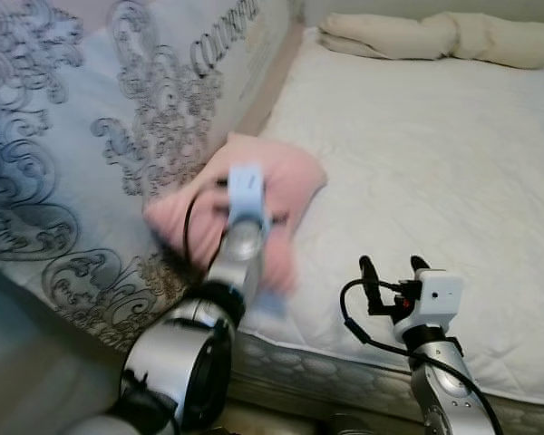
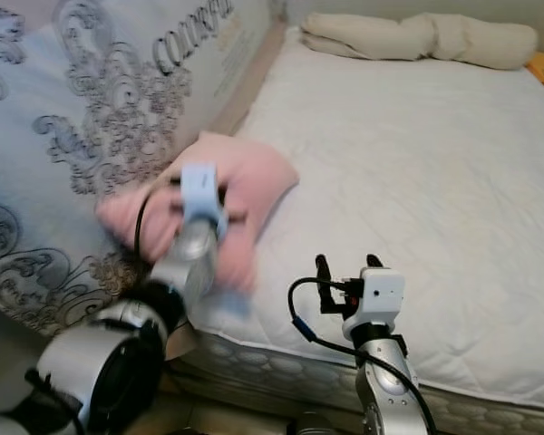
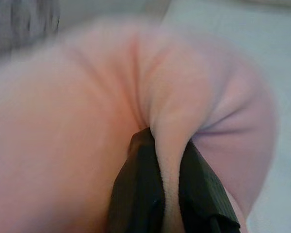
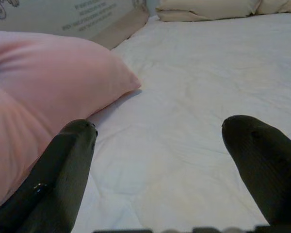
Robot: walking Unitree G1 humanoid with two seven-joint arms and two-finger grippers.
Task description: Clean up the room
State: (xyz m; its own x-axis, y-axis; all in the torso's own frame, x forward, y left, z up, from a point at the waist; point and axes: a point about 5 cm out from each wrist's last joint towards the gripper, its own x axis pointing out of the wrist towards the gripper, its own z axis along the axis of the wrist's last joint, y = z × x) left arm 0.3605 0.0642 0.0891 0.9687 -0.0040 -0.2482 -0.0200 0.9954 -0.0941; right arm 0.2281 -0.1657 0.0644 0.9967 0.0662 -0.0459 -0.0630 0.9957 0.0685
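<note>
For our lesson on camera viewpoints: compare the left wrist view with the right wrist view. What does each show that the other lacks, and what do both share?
Left wrist view: the left gripper pinching a fold of the pink pillow.
Right wrist view: the right gripper open above the white mattress, the cream bedding at the far end, and the patterned mattress standing alongside.
Shared: pink pillow and white mattress.

Script on the upright mattress looks like "Colorful".

Soft, even daylight fills the frames without glare, faint shadows lie under the pink pillow, and motion blur smears the left arm at centre frame.
</note>
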